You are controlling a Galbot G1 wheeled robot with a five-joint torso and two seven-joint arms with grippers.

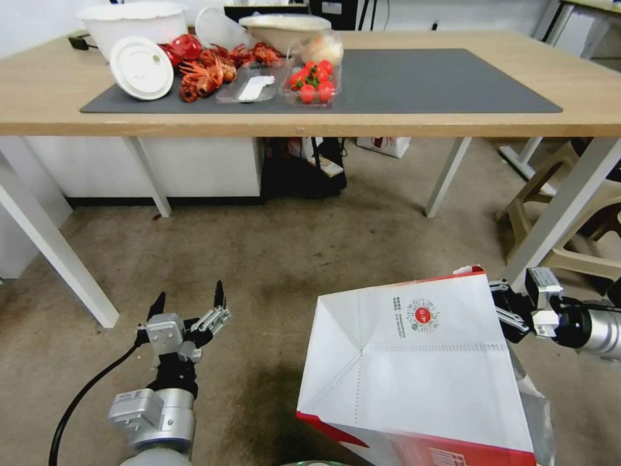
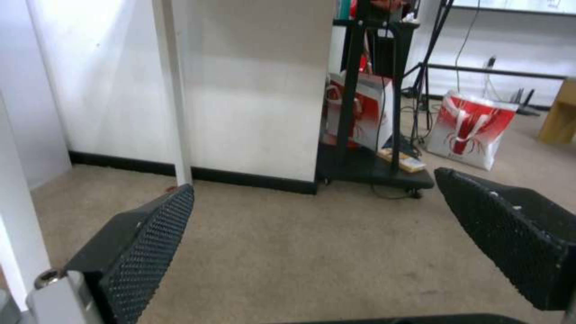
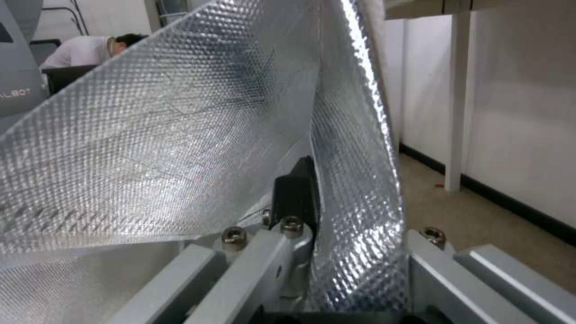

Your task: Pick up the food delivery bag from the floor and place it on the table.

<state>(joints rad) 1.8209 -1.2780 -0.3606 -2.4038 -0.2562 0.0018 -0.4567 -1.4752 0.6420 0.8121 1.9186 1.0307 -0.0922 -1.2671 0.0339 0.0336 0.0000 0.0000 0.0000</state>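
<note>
The table [image 1: 453, 123] stands ahead of the robot, a light wood top on white legs with a dark grey mat [image 1: 420, 81] on it. The left part of the mat holds a white bucket [image 1: 132, 22], a round white lid [image 1: 141, 67] tilted on edge, a pile of red crayfish [image 1: 210, 68], a flat clear tray [image 1: 249, 87] and a clear plastic box of cherry tomatoes [image 1: 312, 81]; the right part of the mat is bare. Under the table, near the far wall, a smaller white bag with red print [image 2: 474, 130] stands on the floor [image 1: 291, 259], and a beige plastic chair [image 1: 556, 213] stands beside the right table leg. The food delivery bag [image 1: 414, 369] is low in the head view, on the robot's right, tilted so that its creased white paper panel with the small round red logo faces up; red trim runs along its edges. Whether its base touches the floor cannot be told. The right gripper [image 1: 508, 309] is at the bag's upper right edge, and the right wrist view shows one black finger [image 3: 297, 193] pressed against the embossed silver foil lining [image 3: 180, 135], the fingers closed on the bag wall. The left gripper [image 1: 189, 299] hangs above bare floor to the left of the bag, its fingers spread wide and holding nothing; their pads [image 2: 150, 243] are black with a dotted texture.
</note>
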